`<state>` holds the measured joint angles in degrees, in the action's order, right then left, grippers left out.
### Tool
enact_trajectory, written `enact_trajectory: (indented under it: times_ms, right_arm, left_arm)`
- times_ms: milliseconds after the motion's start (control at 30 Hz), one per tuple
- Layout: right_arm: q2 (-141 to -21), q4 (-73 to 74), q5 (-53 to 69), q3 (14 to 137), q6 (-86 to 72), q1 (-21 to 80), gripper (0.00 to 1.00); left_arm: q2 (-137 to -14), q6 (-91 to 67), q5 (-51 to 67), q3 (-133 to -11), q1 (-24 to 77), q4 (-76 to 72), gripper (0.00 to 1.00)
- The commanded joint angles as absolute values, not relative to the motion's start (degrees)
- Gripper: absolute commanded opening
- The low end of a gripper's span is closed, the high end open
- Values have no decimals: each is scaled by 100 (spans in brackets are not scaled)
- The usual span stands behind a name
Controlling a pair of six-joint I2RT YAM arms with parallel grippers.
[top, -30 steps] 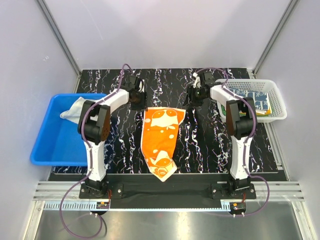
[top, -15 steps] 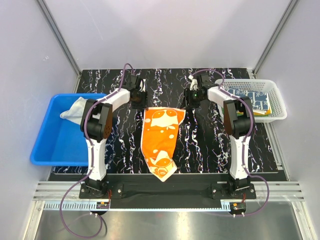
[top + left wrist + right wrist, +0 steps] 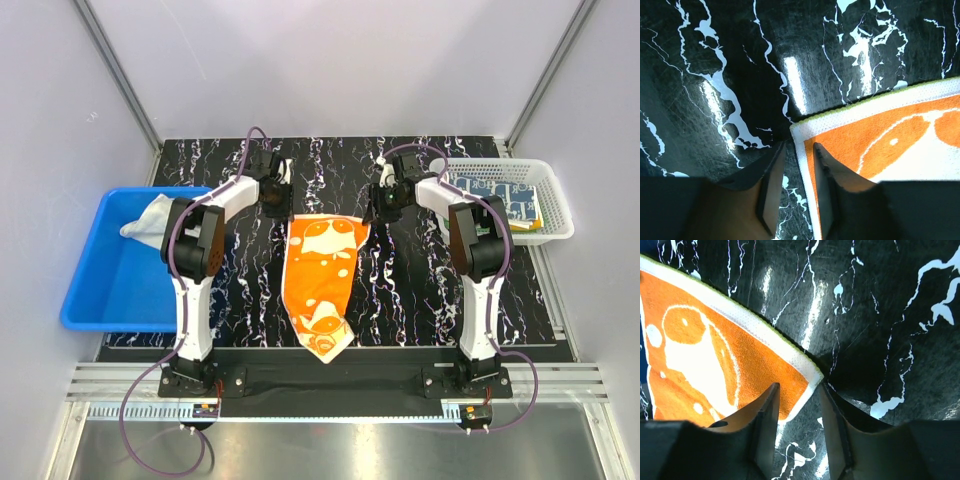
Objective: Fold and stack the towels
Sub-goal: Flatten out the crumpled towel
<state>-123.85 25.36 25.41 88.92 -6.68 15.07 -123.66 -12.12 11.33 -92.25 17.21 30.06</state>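
Note:
An orange towel [image 3: 325, 270] with a white fox figure lies crumpled lengthwise on the black marble table [image 3: 240, 290], its far edge spread wide. My left gripper [image 3: 272, 202] is down at the towel's far left corner. In the left wrist view its jaws [image 3: 799, 147] are open, and the towel's [image 3: 890, 135] white border runs between them. My right gripper [image 3: 386, 203] is at the far right corner. It stands open [image 3: 799, 387], and that corner of the towel [image 3: 715, 350] lies in the gap. Neither grips the cloth.
A blue bin [image 3: 100, 290] at the left holds a whitish-beige towel [image 3: 150, 215]. A white mesh basket [image 3: 555, 218] at the right holds folded towels, the top one white with a navy pattern [image 3: 508, 195]. Grey walls enclose the table.
The right gripper has shifted slightly inward at the towel's far right corner. The left jaws have narrowed; the right ones slightly. The towel has not moved.

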Motion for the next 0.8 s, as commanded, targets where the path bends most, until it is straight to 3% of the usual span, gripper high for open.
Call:
enact_trajectory:
  times_ms: [0, 200, 333, 500, 700, 733, 767]
  right_arm:
    - [-12269, 2786, 2338, 8649, -492, 1591, 44]
    - [-12471, 2531, 2531, 8727, -492, 1582, 33]
    - [-12595, 2637, 2461, 8930, -492, 1582, 27]
    - [-12709, 2741, 2286, 9201, -492, 1582, 12]
    - [-12428, 2567, 2013, 9097, -562, 1582, 33]
    - [-12419, 2549, 1995, 9105, -562, 1582, 42]
    - [-12445, 2584, 2021, 9201, -536, 1573, 45]
  left_arm:
    - [-12665, -1222, 1388, -9220, 1740, 3120, 33]
    - [-12832, -1257, 1661, -9448, 1740, 3155, 19]
    - [-12858, -1266, 1758, -9518, 1740, 3173, 2]
    - [-12876, -1196, 1784, -9545, 1732, 3269, 0]
    - [-12797, -1073, 1460, -9554, 1731, 3454, 0]
    - [-12806, -1072, 1450, -9571, 1714, 3480, 0]
    - [-12806, -1064, 1450, -9606, 1714, 3515, 0]
